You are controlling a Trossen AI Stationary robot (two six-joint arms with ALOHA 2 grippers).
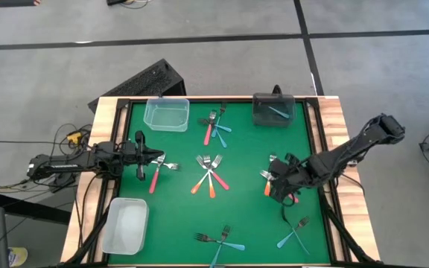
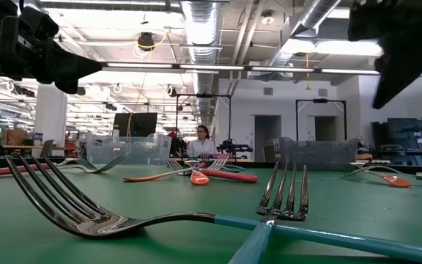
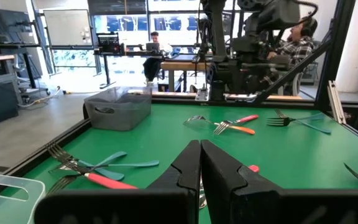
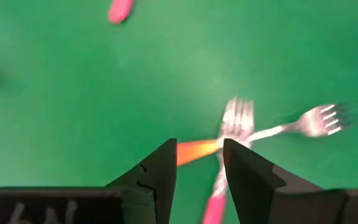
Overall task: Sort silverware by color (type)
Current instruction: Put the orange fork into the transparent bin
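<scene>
Forks with red, orange and light blue handles lie in small crossed heaps on the green mat. My left gripper (image 1: 159, 158) is over the mat's left part, shut, well above a red-handled fork (image 1: 154, 179) that lies flat. In its wrist view (image 3: 200, 146) a pink handle end (image 3: 252, 168) shows past the fingers. My right gripper (image 1: 278, 186) hangs open over the right-hand heap. Its fingers (image 4: 199, 146) stand on either side of an orange handle (image 4: 194, 151), which crosses a red-handled fork (image 4: 214, 208). My left gripper is shut high above the red-handled fork. A silvery bit (image 3: 201, 200) shows low between its fingers, but they do not touch the fork.
A clear bin (image 1: 166, 115) and a dark bin (image 1: 274, 110) holding a blue fork stand at the far edge; another clear bin (image 1: 125, 225) sits at the near left corner. More heaps lie at the centre (image 1: 211, 175), far centre (image 1: 216, 128), near centre (image 1: 220, 240) and near right (image 1: 295, 234).
</scene>
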